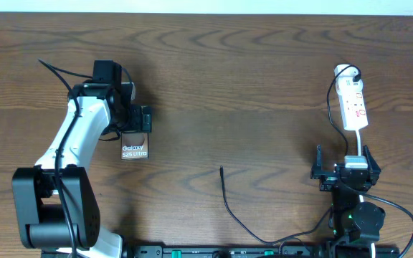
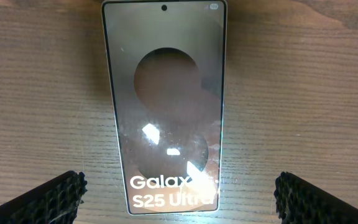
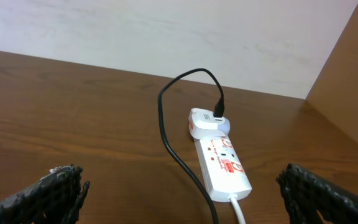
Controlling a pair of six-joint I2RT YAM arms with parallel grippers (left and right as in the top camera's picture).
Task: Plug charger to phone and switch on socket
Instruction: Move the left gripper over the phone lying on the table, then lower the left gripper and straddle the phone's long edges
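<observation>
The phone (image 1: 135, 150) lies flat on the wooden table at the left, its "Galaxy S25 Ultra" text toward the near edge. In the left wrist view the phone (image 2: 163, 106) fills the middle. My left gripper (image 1: 136, 119) hovers over the phone's far part, open and empty (image 2: 179, 190), with a finger on each side. The socket (image 1: 353, 104) lies at the far right; it also shows in the right wrist view (image 3: 224, 167). The charger cable (image 1: 229, 208) ends in a free plug tip (image 1: 221, 170) mid-table. My right gripper (image 1: 343, 173) is open and empty (image 3: 182, 190), just short of the socket.
A white adapter (image 3: 205, 122) sits in the socket's far end with the black cable (image 3: 169, 140) plugged into it and running toward me. A white lead (image 3: 238, 208) leaves the socket's near end. The table's far edge meets a pale wall.
</observation>
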